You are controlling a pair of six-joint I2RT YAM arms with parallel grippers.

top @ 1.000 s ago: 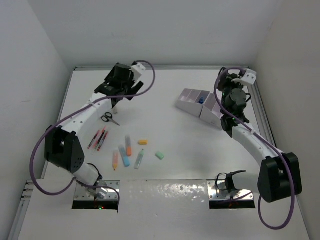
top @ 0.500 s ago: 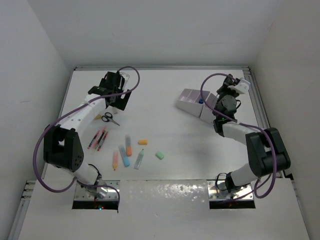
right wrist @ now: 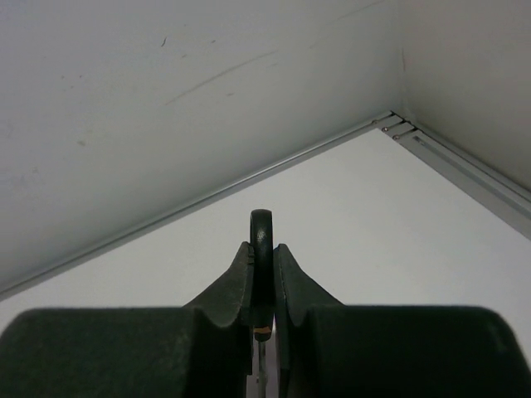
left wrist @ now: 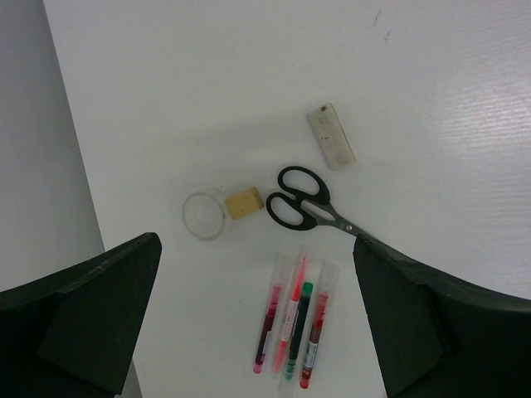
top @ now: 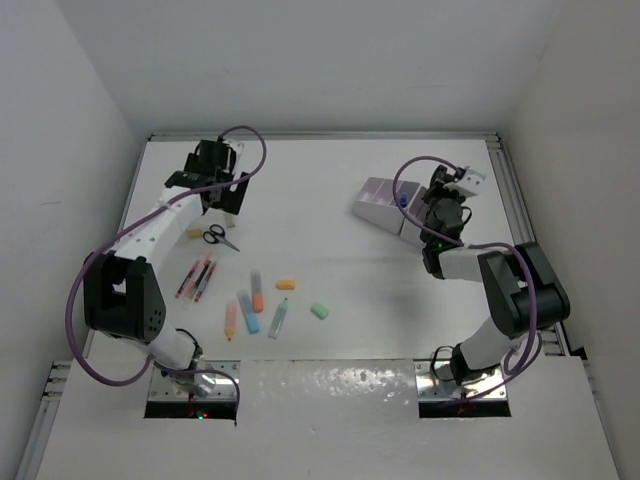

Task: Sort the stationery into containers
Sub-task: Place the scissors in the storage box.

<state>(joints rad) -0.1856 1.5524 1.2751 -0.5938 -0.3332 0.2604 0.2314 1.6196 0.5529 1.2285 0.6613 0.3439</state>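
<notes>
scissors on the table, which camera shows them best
Left wrist view: the scissors lie large and sharp mid-frame, black handles clear, blade tip just hidden. Top external shows them tiny, with no detail. Right wrist view faces the back wall and misses them.

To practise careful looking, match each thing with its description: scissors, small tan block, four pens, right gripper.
Things:
1 scissors
2 small tan block
3 four pens
4 right gripper

Descriptions:
a shut on a thin black loop
b lying side by side
c black handles
d beside a clear ring

Pairs: 1c, 2d, 3b, 4a.
</notes>
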